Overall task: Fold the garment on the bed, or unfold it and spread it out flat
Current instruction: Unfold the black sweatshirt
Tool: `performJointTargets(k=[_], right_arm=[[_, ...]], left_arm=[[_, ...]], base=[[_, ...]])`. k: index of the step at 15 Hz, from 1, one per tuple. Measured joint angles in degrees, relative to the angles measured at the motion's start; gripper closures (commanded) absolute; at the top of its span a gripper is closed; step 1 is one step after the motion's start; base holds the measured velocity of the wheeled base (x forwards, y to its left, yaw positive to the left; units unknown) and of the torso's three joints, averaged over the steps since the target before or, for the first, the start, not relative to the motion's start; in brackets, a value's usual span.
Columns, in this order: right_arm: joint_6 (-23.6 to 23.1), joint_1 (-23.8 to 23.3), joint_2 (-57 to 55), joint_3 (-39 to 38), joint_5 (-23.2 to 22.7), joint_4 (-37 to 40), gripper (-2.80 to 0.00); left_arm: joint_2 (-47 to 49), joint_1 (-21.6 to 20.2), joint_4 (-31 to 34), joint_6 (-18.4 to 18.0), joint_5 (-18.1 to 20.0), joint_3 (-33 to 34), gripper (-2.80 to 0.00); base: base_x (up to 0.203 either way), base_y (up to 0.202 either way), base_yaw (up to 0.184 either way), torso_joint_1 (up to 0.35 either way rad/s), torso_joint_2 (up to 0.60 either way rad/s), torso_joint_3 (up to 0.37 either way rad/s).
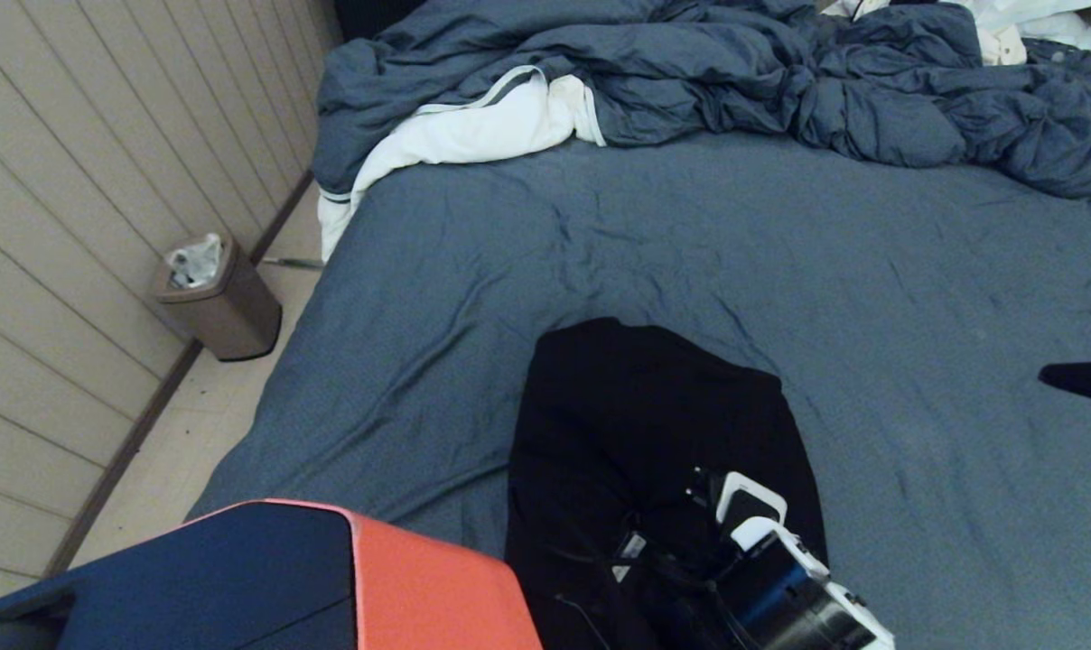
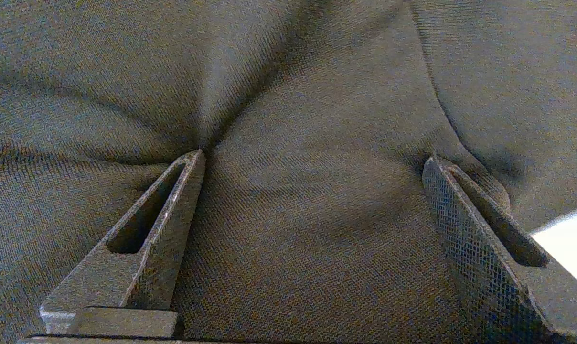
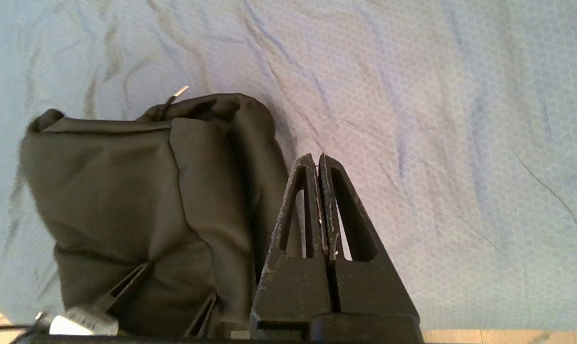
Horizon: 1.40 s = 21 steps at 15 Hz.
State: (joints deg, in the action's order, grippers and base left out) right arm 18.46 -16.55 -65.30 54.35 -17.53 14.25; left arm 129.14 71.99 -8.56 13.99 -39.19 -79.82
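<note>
1. Head view first: your left arm reaches in from the lower edge, wrist angled down onto the garment (image 1: pixel 654 424), a black folded bundle near the front edge of the bed (image 1: pixel 600 235). The left tool (image 1: pixel 681 533) is hard to make out against the dark cloth. Only a dark tip of your right arm shows at the right edge, to the right of the garment. A rumpled duvet (image 1: pixel 780 81) and a white cloth (image 1: pixel 473 126) lie at the bed's far end.
2. Left wrist view: the left tool (image 2: pixel 312 160) stands wide, both fingertips (image 2: pixel 195 160) pressed into the garment (image 2: pixel 307 95), holding nothing between them. Fabric fills nearly the whole view.
3. Right wrist view: the right tool (image 3: pixel 317 160) is closed and empty, hovering over bare sheet (image 3: pixel 436 119), just beside the garment (image 3: pixel 135 200). The left tool's fingers (image 3: pixel 126 286) rest on the bundle's near part, partly cut off.
</note>
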Motion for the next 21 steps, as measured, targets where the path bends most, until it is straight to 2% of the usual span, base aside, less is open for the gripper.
performJointTargets(k=[1,10,15,17,21], right_arm=[[0.0,0.1,0.3,0.1,0.0,0.0,0.00],[0.0,0.1,1.7,-0.1,-0.4,0.0,0.00],[0.0,0.2,2.1,-0.2,-0.4,0.0,0.00],[0.0,0.3,2.7,-0.2,-0.6,0.0,0.00],[-0.1,0.6,4.4,0.1,-1.3,0.3,0.00]], left_arm=[[0.2,-0.6,-0.2,0.1,0.0,0.1,0.00],[-1.5,-3.2,-1.6,0.3,-0.3,-0.3,0.00],[-11.0,-6.0,-1.3,0.1,-2.6,1.5,0.00],[-17.1,-8.4,-1.6,0.3,-3.0,6.1,0.00],[-27.7,-16.0,-5.9,0.7,-2.7,22.5,0.00]], base=[[0.000,0.000,0.000,0.000,0.00,0.000],[0.000,0.000,0.000,0.000,0.00,0.000],[0.000,0.000,0.000,0.000,0.00,0.000],[0.000,0.000,0.000,0.000,0.00,0.000],[0.000,0.000,0.000,0.000,0.00,0.000]])
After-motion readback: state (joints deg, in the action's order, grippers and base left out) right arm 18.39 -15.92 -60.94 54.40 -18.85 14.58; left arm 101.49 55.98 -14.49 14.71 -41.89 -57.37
